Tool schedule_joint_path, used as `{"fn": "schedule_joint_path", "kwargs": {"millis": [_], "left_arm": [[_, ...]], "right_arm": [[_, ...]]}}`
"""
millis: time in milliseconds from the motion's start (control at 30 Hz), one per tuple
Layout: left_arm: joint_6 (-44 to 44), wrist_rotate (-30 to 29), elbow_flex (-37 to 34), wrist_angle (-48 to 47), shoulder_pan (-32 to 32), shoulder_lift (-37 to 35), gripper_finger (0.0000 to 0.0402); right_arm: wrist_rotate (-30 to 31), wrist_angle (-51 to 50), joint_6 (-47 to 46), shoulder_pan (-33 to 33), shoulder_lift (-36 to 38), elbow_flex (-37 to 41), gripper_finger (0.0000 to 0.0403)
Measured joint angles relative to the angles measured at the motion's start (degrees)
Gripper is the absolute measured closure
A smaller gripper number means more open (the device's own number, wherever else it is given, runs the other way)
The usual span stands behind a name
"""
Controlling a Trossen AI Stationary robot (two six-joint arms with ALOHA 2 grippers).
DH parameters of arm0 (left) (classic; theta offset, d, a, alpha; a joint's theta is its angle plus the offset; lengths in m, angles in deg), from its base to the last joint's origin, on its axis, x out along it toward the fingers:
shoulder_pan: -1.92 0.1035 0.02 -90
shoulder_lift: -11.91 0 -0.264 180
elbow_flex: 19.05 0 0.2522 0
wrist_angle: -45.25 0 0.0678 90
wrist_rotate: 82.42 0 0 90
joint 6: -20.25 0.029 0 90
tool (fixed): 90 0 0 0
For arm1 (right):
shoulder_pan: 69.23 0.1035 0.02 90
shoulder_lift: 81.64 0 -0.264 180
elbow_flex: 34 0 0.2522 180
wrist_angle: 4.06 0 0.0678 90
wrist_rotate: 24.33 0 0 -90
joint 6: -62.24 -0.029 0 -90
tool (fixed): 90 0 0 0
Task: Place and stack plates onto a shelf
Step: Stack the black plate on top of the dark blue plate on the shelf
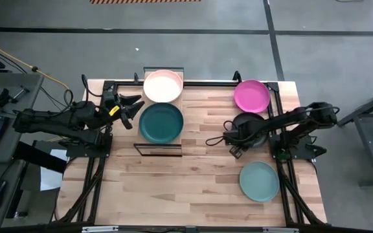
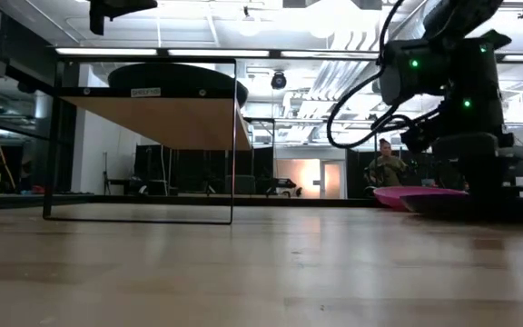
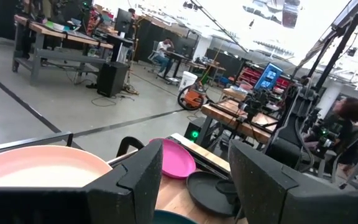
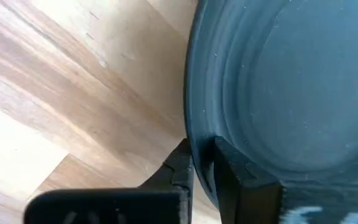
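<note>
The shelf [image 1: 158, 154] stands at the table's far left, and its board [image 2: 152, 118] shows from below in the low view. The dark teal plate [image 1: 161, 122] and the pale peach plate [image 1: 163, 85] lie side by side on it. On the table are the magenta plate [image 1: 252, 96], the black plate [image 1: 251, 120] and the light blue-green plate [image 1: 259, 180]. No white plate shows. My left gripper [image 1: 133, 107] hovers open just left of the shelf. My right gripper [image 1: 232, 139] is shut on the black plate's rim. My right gripper pinches the black plate's rim [image 4: 199, 163]. One finger [image 4: 232, 171] is inside the plate and the other [image 4: 180, 169] is outside it. The fingers come from above, pointing down. Whether the plate still rests on the table I cannot tell.
The magenta plate [image 2: 416, 193] lies just beyond the black one, near the far right corner. The shelf's thin black frame [image 2: 232, 145] rises from the table. Bare wood lies in the table's middle and near side. A person [image 2: 387, 168] stands in the room behind.
</note>
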Motion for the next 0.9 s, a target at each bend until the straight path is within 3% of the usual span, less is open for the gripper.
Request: {"fn": "schedule_joint_path", "kwargs": {"millis": [167,300,567,700,900], "left_arm": [[0.00,0.00,0.00,0.00,-0.02,0.00,0.0227],[0.00,0.02,0.00,0.02,-0.02,0.00,0.0227],[0.00,0.02,0.00,0.04,-0.02,0.00,0.0227],[-0.01,0.02,0.00,0.94,-0.02,0.00,0.0227],[0.04,1.25,0.00,11.72,-0.01,-0.37,0.0227]], "right_arm": [[2.18,-6.10,2.17,-0.02,-0.07,-7.87,0.0400],[7.30,-9.33,5.01,-0.31,-0.07,-18.05,0.0403],[20.64,-4.39,13.32,-3.30,-0.07,-40.09,0.0403],[20.18,2.26,24.58,-3.96,-1.15,-50.93,0.0403],[11.62,3.98,49.26,-0.55,-10.66,-67.69,0.0403]]}}
